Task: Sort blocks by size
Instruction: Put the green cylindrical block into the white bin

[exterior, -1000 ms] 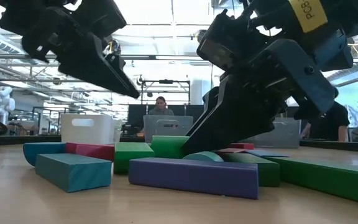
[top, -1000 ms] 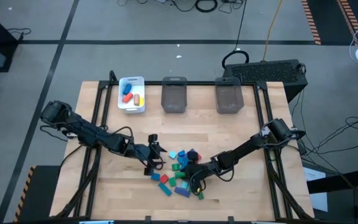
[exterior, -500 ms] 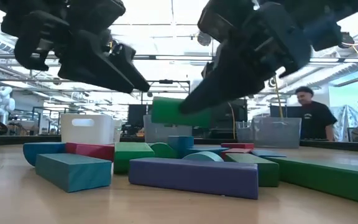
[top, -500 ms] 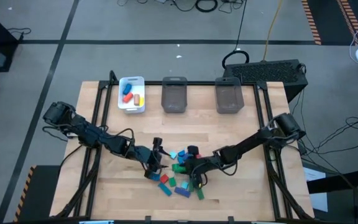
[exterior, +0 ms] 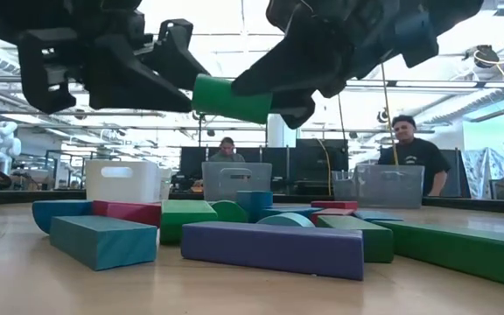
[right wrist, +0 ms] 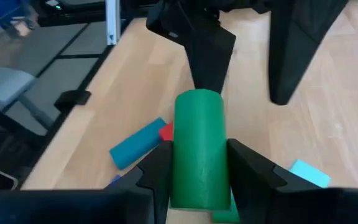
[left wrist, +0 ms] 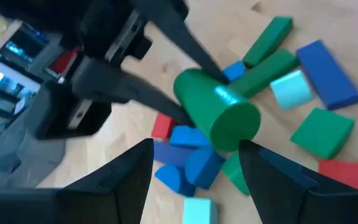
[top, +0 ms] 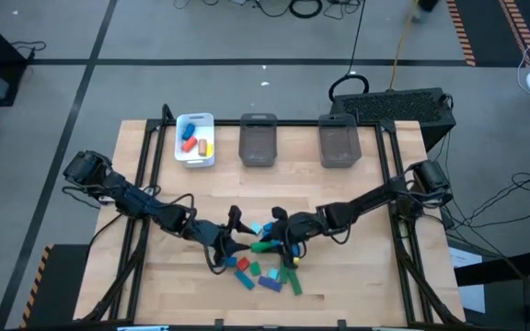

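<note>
Green and round, a cylinder block sits clamped lengthwise between the two dark fingers of your right tool, lifted clear above the pile of blocks on the wooden counter. In the low view the cylinder hangs high over the purple bar and the teal bar. Your left tool points straight at the cylinder's flat end with its fingers spread wide and empty, very close to it, so the two tools nearly meet above the pile.

Risks, as I judge them from here:

- The grip lies on a curved surface. If you ease the right tool before the left has closed, the cylinder could roll out and drop into the pile, scattering the short blocks beneath.
- The left fingers are close to the right fingers. Closing or advancing the left tool off line could knock tool against tool, or push the cylinder out of its hold.
- If this is a handover, the left tool would catch only the end of the cylinder; a shallow hold could let it tip.
- The white tray with a few blocks in it and the two grey bins stand well beyond the pile, at the far edge of the counter. A long carry with a loose hold could lose the cylinder on the way.
</note>
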Robot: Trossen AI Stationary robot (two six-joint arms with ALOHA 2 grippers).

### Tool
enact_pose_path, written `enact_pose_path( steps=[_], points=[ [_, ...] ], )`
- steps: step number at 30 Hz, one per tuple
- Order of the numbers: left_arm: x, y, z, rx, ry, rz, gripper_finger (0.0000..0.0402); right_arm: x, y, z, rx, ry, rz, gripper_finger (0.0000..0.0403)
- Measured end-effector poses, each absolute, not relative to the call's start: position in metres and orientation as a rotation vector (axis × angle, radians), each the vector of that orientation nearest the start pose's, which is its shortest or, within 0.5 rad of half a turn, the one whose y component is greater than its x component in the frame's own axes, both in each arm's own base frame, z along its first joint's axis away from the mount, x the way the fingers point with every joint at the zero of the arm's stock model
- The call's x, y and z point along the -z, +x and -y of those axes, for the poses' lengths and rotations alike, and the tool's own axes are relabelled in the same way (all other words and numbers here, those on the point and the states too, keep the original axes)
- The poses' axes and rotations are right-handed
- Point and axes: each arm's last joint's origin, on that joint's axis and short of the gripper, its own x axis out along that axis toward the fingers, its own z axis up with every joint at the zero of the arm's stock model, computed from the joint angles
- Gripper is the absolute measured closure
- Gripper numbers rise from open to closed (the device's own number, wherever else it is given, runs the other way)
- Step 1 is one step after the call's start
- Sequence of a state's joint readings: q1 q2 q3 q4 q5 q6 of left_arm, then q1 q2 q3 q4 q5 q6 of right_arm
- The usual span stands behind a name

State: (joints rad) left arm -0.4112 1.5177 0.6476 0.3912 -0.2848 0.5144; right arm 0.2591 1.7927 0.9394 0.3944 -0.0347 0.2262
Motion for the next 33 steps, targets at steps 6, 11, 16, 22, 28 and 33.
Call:
enact_pose_path(
  steps=[6, 11, 16, 22, 28, 33],
  points=[
    [-0.175, 0.273, 0.113, 0.288, 0.677, -0.392, 0.0162, -0.175, 0.361, -0.090, -0.229, 0.180, -0.464, 0.0283],
    [-0.177, 0.273, 0.115, 0.290, 0.669, -0.374, 0.0162, -0.181, 0.365, -0.086, -0.250, 0.200, -0.401, 0.0283],
    [-0.179, 0.274, 0.115, 0.255, 0.647, -0.358, 0.0162, -0.183, 0.366, -0.083, -0.269, 0.218, -0.390, 0.0283],
    [-0.184, 0.276, 0.115, 0.215, 0.631, -0.316, 0.0163, -0.184, 0.367, -0.081, -0.265, 0.227, -0.382, 0.0282],
    [-0.183, 0.276, 0.114, 0.202, 0.634, -0.326, 0.0202, -0.185, 0.367, -0.081, -0.266, 0.228, -0.371, 0.0282],
    [-0.183, 0.276, 0.114, 0.195, 0.632, -0.325, 0.0254, -0.186, 0.367, -0.080, -0.263, 0.229, -0.361, 0.0282]
  ],
)
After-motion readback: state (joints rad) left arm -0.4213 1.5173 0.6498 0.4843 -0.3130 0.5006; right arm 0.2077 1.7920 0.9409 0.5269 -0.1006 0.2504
